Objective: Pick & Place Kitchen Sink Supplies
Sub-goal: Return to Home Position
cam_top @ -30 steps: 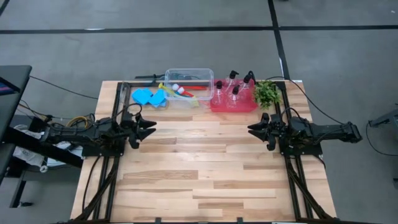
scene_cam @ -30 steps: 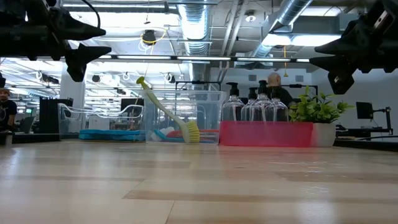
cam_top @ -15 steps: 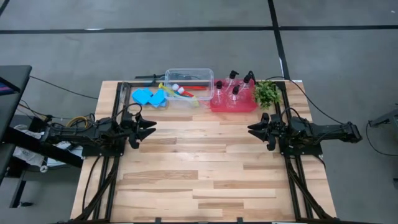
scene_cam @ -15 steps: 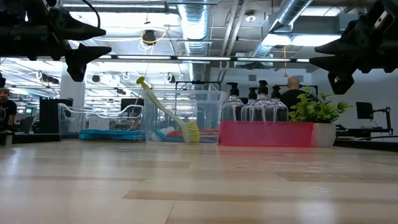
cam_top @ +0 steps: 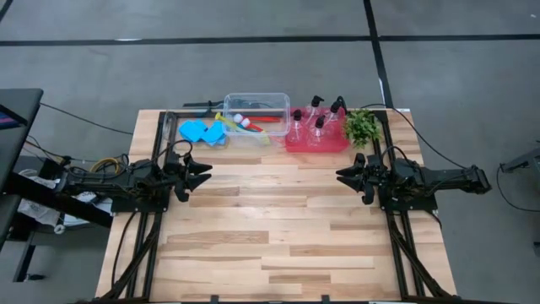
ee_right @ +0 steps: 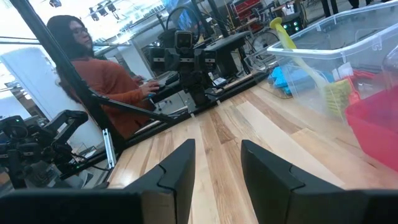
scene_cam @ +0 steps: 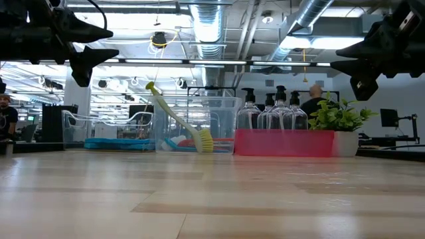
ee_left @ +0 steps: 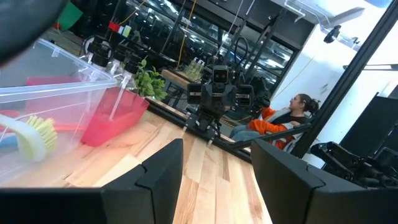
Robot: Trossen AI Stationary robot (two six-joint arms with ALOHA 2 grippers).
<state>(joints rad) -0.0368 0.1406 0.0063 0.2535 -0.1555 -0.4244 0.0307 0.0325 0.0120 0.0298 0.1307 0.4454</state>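
Note:
Several clear pump bottles (cam_top: 318, 123) stand in a red tray (cam_top: 295, 145) at the table's far edge; they also show as the bottles (scene_cam: 279, 113) in the low view. Red, blue and yellow-green brushes (cam_top: 245, 123) lie in a clear tub (cam_top: 256, 99), and the yellow-green brush (scene_cam: 174, 119) leans over its rim. Blue sponges (cam_top: 202, 131) lie left of the tub. My left gripper (cam_top: 205, 172) hovers open over the table's left side, above the wood. My right gripper (cam_top: 341, 176) hovers open over the right side. The two face each other.
A small green plant (cam_top: 361, 125) stands right of the red tray. Bare wood (cam_top: 270, 228) spreads between and in front of the grippers. Black frame rails (cam_top: 396, 245) run along both table sides. A person (scene_cam: 312, 99) is in the room beyond the far edge.
Both arms and all the supplies have kept still. Only the person behind the far edge has moved toward the right.

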